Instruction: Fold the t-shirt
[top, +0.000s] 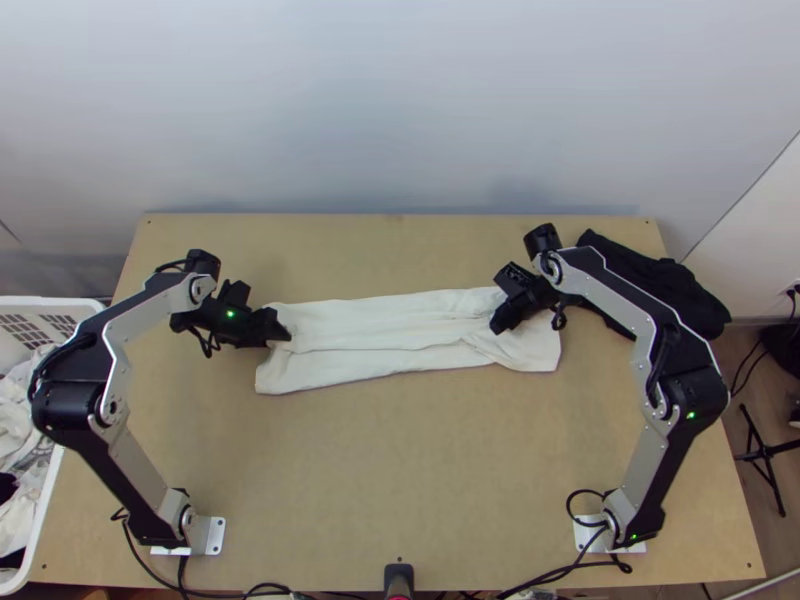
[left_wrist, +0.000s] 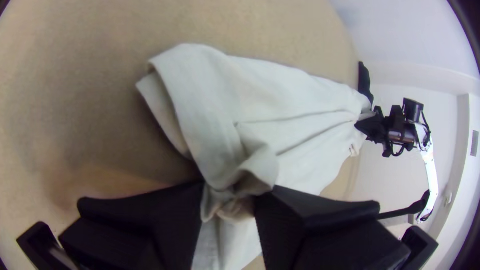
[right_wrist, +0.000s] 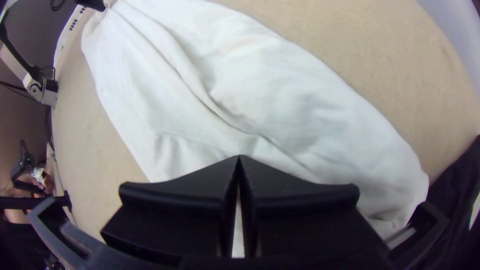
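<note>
The left gripper (top: 285, 333) has its fingers clamped on a bunched portion of the shirt (top: 390, 325), at one end. From these fingers, the shirt extends across the table (top: 380, 480) as a long, narrow strip with lengthwise creases. The right gripper (top: 499, 327) is positioned over the strip near the opposite end, fingertips together with no cloth visible between them; the shirt continues past them. Contact there cannot be determined. A black cloth (top: 690, 295) lies beyond that end.
</note>
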